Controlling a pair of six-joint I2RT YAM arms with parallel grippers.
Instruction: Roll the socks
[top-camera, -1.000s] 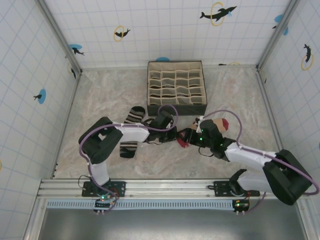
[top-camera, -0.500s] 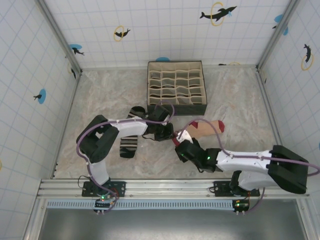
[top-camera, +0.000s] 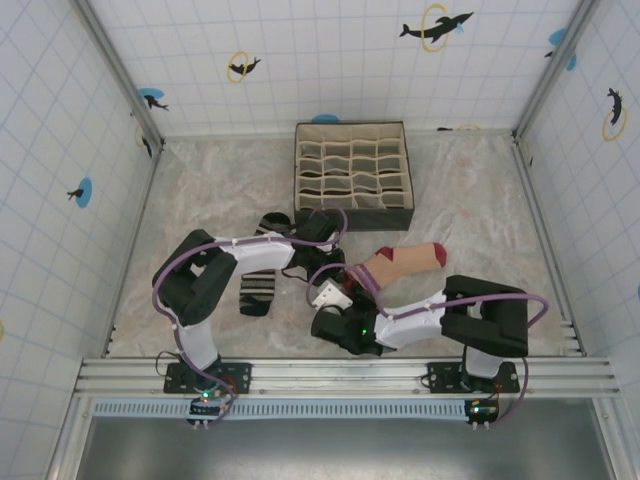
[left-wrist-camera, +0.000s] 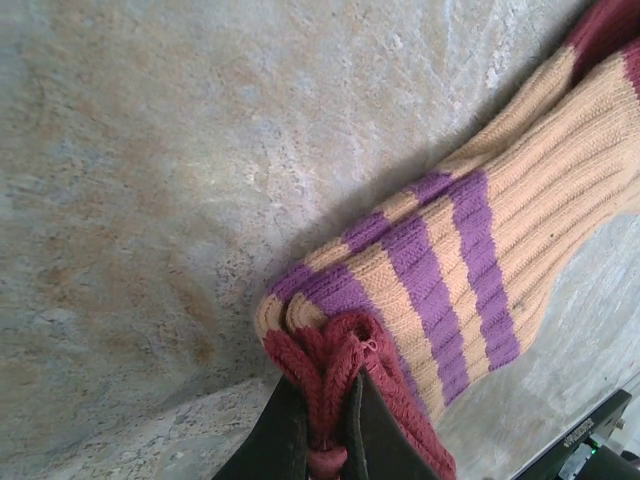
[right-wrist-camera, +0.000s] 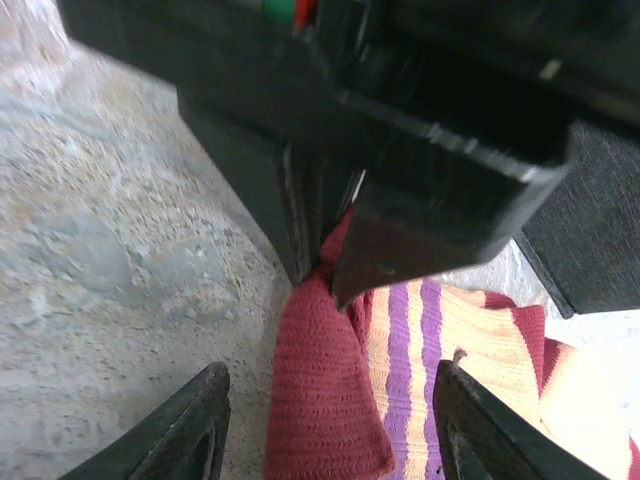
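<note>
Right gripper (top-camera: 335, 292) is the big mover. A second ago its arm reached in from the right and lay over the peach sock (top-camera: 402, 262). Now that arm has folded back on itself and swung round to the near side, so the gripper points away from the bases, straight at the left gripper (top-camera: 334, 268).

That leaves the sock uncovered. It stretches out flat from the two grippers toward the right arm's side, so I'd guess it's laid out ready for rolling from the cuff end. The black sock (top-camera: 257, 293) sits under the left arm, untouched.

The left gripper (left-wrist-camera: 325, 425) has shifted only a little. It's clamped tight on the dark red cuff (left-wrist-camera: 335, 365), holding it bunched up just off the table (left-wrist-camera: 150, 200).

In its wrist view the right gripper (right-wrist-camera: 330, 400) has been narrowing, but its fingers (right-wrist-camera: 200, 425) stand apart on either side of the cuff, not touching it. It has hold of nothing yet.
</note>
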